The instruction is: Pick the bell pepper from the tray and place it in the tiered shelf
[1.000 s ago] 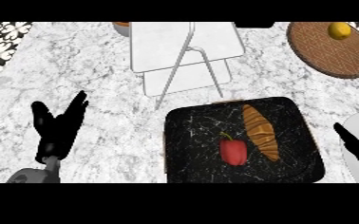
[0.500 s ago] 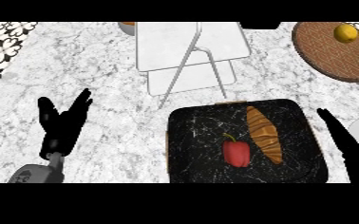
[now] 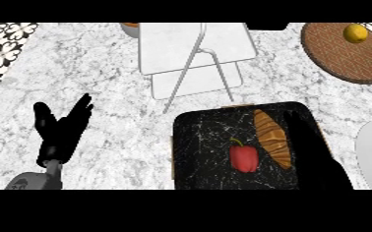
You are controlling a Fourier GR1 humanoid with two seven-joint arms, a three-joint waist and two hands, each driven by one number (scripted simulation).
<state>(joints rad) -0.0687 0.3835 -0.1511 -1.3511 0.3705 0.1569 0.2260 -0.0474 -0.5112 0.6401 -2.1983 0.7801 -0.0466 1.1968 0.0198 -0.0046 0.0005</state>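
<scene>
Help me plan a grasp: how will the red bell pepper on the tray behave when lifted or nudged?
The bell pepper looks smooth-skinned, so it may slip. Rounded and lying sideways on the flat tray, it could roll if nudged. Its thin stem probably offers little hold.

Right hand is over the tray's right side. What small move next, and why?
Probably slide the right hand left over the croissant and lower it onto the pepper: the pepper lies untouched on the tray, croissant between it and the hand.
</scene>
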